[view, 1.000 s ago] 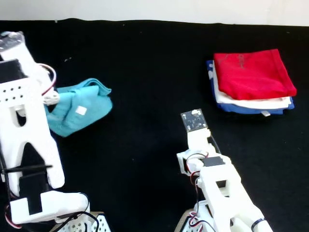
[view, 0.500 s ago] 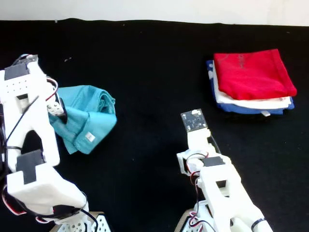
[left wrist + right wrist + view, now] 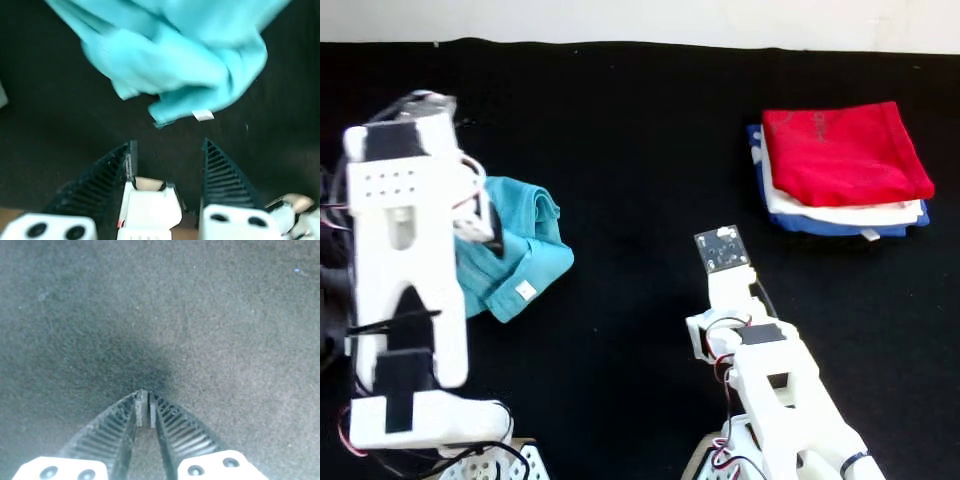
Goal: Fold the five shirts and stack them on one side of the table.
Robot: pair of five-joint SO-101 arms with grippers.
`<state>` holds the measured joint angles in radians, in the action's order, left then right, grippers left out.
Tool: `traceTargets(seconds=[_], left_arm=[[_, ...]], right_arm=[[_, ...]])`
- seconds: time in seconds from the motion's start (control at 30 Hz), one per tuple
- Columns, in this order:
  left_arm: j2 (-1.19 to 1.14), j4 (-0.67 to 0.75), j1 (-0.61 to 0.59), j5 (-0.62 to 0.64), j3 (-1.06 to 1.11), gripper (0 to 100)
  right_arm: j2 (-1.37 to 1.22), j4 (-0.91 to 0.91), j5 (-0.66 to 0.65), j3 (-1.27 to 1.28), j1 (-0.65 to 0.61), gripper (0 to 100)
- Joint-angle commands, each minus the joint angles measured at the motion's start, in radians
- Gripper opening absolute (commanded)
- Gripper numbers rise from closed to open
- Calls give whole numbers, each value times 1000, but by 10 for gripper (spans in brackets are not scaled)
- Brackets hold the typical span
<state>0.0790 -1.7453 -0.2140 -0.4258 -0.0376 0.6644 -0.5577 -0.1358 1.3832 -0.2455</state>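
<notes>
Left gripper (image 3: 168,145): jaws wide apart, nothing held, just black tablecloth (image 3: 640,110) in the gap. Crumpled turquoise cotton shirt (image 3: 525,250) sits centre-left of the high view, bunched and unfolded, with a small white label (image 3: 525,291) at its lower edge. In the left wrist view the shirt lies just ahead of the serrated black fingertips (image 3: 124,157), apart from them. White left arm (image 3: 405,250) stands at the left edge of the high view and overlaps the shirt's left part. How far the fabric runs under it, can't tell.

Right gripper (image 3: 145,400): jaws closed tip to tip, gripping nothing, pointed down at bare black cloth. White right arm (image 3: 760,370) is at lower centre-right of the high view, with a small square circuit board (image 3: 722,249) at its upper end. It's well apart from both the turquoise shirt and the stack.

Stack is at upper right of the high view:
- folded red shirt (image 3: 840,155) on top
- folded white shirt (image 3: 840,213) under it
- folded blue shirt (image 3: 820,226) at the bottom

Edges roughly aligned, blue peeking out on the left and lower sides. Three layers countable; whether more sit inside, can't tell. White wall strip (image 3: 640,20) runs along the top edge of the frame.
</notes>
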Motion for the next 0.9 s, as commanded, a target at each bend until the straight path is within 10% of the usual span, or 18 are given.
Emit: traceTargets(seconds=[0.0,0.87], left_arm=[[84,-15,104,-8,120,210],[96,591,25,-216,608,210]], right_arm=[[-8,30,8,4,13,30],[-8,30,8,4,13,30]])
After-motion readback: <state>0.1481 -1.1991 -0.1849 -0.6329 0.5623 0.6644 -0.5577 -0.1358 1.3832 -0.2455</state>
